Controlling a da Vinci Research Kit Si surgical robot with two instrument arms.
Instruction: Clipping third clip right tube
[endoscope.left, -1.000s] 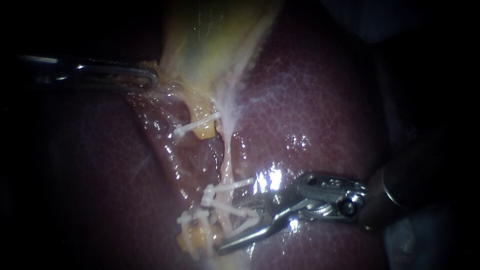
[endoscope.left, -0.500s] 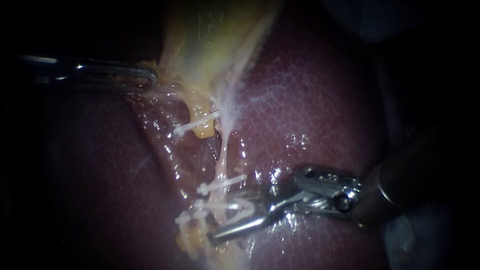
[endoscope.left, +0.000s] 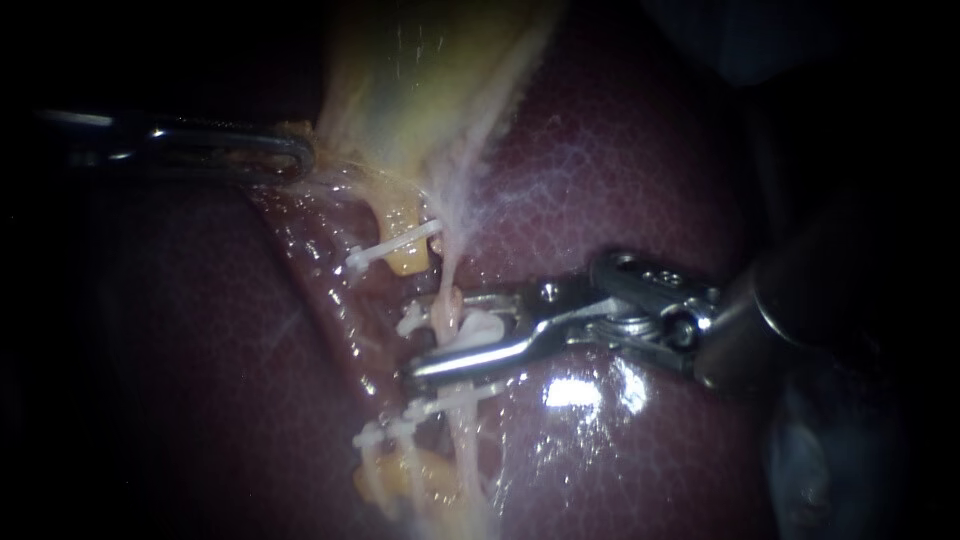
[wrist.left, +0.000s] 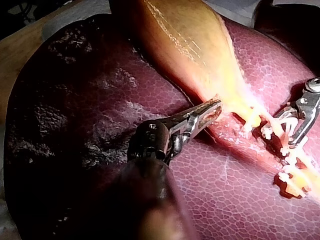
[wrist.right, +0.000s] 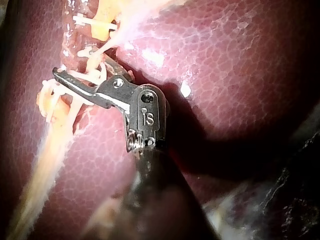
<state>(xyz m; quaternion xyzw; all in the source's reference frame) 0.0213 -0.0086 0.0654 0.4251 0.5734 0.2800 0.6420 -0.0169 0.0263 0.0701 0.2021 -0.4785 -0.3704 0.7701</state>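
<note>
My right instrument (endoscope.left: 450, 333) reaches in across the liver (endoscope.left: 620, 170), its two jaws straddling the thin pale right tube (endoscope.left: 447, 290). A white clip (endoscope.left: 473, 325) sits between the jaws, around the tube, and both jaws touch it. In the right wrist view the same jaws (wrist.right: 75, 82) cross the tube. A white clip (endoscope.left: 395, 245) above crosses the yellow left stump, and more clips (endoscope.left: 440, 403) lie below on the tubes. My left instrument (endoscope.left: 290, 155) is shut on the gallbladder (endoscope.left: 420, 80) at its edge, also seen in the left wrist view (wrist.left: 207, 111).
Wet, dark red liver surrounds the tubes on both sides. A cut yellow stump with a clip (endoscope.left: 385, 435) lies at the low end. Glare shines on the liver (endoscope.left: 570, 390) just under my right instrument's jaws. The view's edges are dark.
My right instrument has moved up along the right tube, from beside the lower clips to the stretch between them and the upper clip. Its jaws stand closer together. The left instrument stays put.
</note>
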